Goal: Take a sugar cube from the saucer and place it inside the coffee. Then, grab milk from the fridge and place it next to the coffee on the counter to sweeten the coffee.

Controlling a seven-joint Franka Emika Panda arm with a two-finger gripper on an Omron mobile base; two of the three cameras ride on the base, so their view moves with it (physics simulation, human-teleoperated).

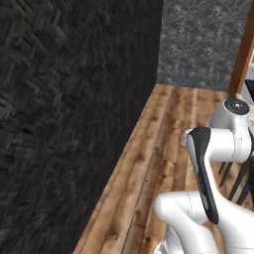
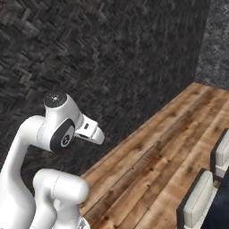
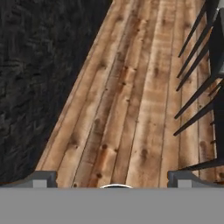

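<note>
Wall [image 1: 69,124] left of floor [image 1: 163,149]; chairs [image 2: 201,201] right.

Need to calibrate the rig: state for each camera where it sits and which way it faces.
Left base view: behind the arm, left side, facing the dark brick wall and plank floor; arm at lower right.
Right base view: behind, right side; same wall and floor; arm at lower left.
Hand view: on the hand, looking down at the floor; open gripper.
</note>
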